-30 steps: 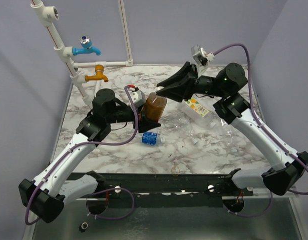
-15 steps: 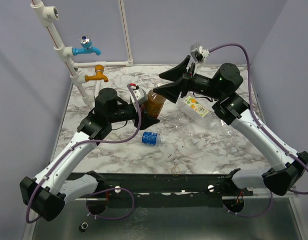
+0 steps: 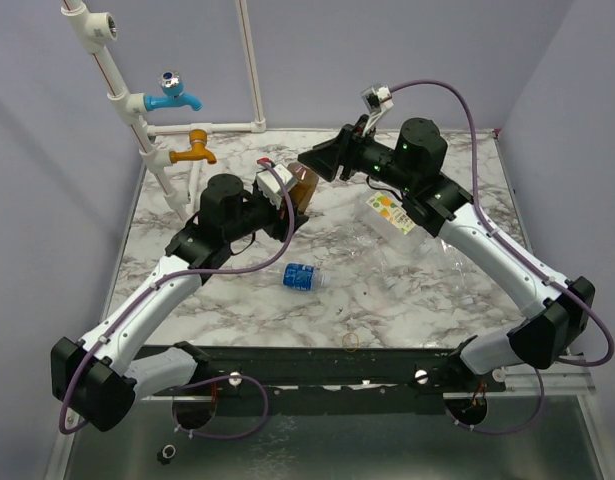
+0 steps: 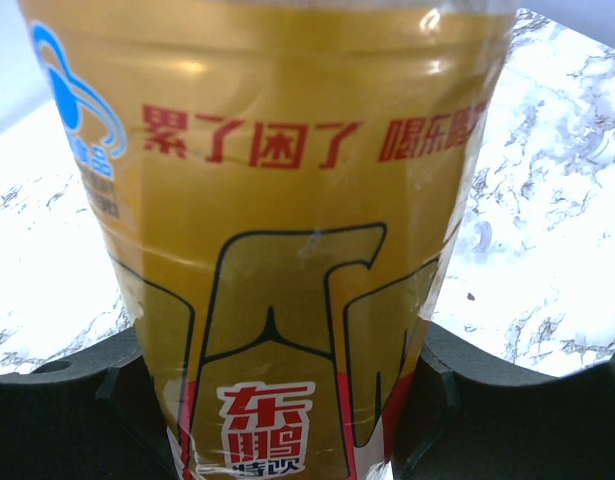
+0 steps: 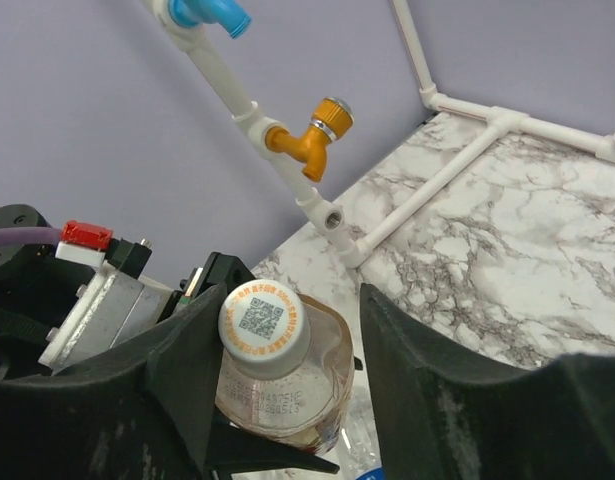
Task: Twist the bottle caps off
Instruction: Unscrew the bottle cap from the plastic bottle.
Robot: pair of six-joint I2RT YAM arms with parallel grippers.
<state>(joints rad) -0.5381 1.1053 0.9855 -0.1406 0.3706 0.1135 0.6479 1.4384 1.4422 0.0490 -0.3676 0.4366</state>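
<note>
Clenching the amber bottle [image 4: 287, 250] around its red-and-gold label, the left fingers [image 4: 57, 420] are holding it up off the marble counter [image 3: 227, 290]. The right fingers [image 5: 427, 380] are straddling its white QR-printed cap [image 5: 262, 320], spread and not gripping: one is sitting just beside the cap's edge, the other is standing clear. A blue-labelled bottle [image 3: 302, 277] is lying on the counter nearby.

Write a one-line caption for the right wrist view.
Right claw open astride the white QR-printed cap of the amber bottle, orange tap and white piping behind.
</note>
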